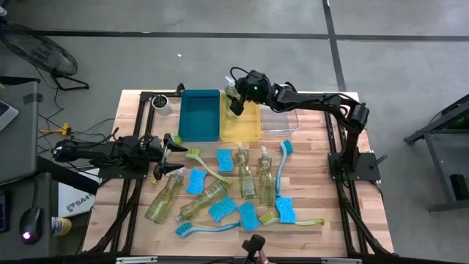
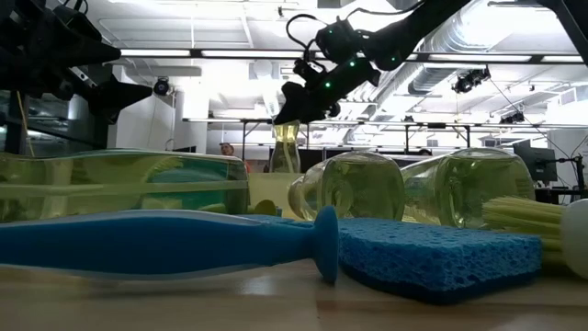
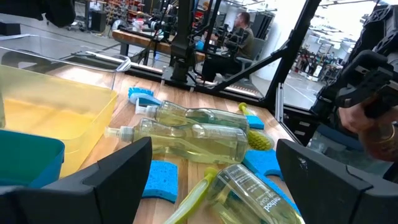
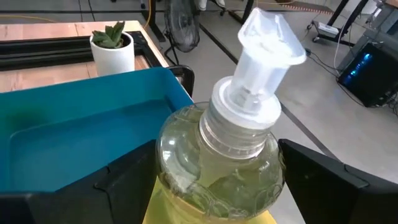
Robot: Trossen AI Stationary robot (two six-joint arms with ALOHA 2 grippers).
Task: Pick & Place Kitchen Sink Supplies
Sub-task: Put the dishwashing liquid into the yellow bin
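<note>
A clear pump bottle of yellowish-green soap stands upright over the yellow bin at the table's far side, between the fingers of my right gripper, which is shut on it. In the low view the bottle shows below the gripper. More soap bottles, blue sponges and long-handled brushes lie on the wooden table. My left gripper waits open at the table's left edge, holding nothing. My right gripper pinches the bottle's rounded shoulder, just below the white pump collar, between its two fingers. The fingers come nearly level, slanting a little down, and lie across the bottle. The bottle is upright. Whether its base rests in the bin I cannot tell.
A blue bin stands left of the yellow one and a clear bin right of it. A white pot with a plant sits at the far left. A person's hand shows beyond the table's near edge.
</note>
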